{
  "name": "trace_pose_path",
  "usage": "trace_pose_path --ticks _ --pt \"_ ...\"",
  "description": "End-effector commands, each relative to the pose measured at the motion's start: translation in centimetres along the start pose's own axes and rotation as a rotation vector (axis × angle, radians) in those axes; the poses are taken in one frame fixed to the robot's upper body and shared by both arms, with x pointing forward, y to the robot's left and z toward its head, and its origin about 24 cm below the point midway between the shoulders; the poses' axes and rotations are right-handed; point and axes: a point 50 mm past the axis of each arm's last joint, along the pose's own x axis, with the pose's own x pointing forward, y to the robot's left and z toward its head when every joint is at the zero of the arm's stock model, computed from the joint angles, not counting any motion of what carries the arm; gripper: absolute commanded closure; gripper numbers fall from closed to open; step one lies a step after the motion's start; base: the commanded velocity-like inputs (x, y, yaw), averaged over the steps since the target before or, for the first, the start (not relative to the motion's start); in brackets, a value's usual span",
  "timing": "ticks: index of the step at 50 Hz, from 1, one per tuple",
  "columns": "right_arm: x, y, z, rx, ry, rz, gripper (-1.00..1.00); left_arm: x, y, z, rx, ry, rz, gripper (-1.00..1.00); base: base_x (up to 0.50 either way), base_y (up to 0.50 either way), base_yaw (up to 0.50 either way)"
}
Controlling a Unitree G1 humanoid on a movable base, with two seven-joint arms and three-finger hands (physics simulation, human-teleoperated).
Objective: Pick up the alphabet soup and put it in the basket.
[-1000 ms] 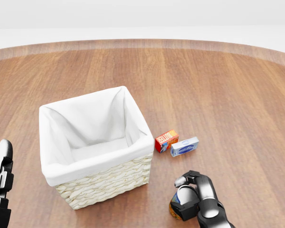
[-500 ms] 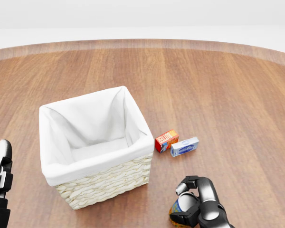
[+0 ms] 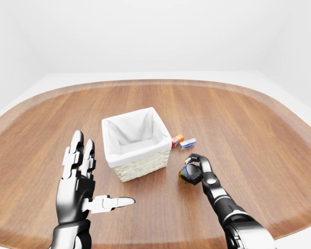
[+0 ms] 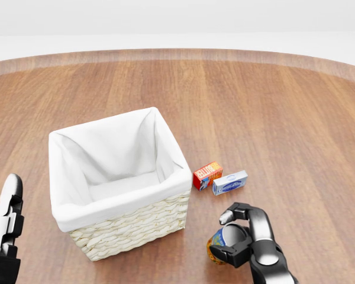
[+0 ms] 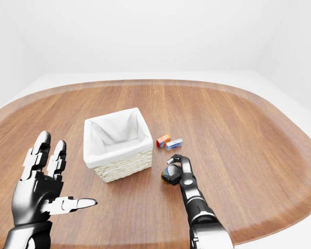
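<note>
The alphabet soup can [image 4: 215,249] is in my right hand [image 4: 238,235], low over the wooden table, to the right of the basket's near corner in the head view. The fingers curl round the can and hide much of it. I cannot tell whether the can rests on the table or hangs just above it. The wicker basket [image 4: 136,228] with a white cloth liner stands left of centre, with nothing inside. My left hand [image 3: 88,181] is open with fingers spread, held up at the lower left of the left-eye view, apart from everything.
A small red box [image 4: 207,175] and a blue-and-white box [image 4: 229,183] lie side by side just right of the basket, above my right hand in the head view. The round wooden table [image 3: 249,119] stretches wide on all sides.
My right hand's fingers have closed tighter round the can and shifted it slightly up in the head view. My left hand has moved a little to the right at the lower left of the head view.
</note>
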Motion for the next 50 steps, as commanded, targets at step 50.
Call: trace_pose_path --ticks 50 --pt "-4.3 -3.2 10.3 0.191 -0.503 -0.055 1.0 0.1 0.0 0.0 -0.003 0.003 -0.003 -1.0 0.0 0.0 0.0"
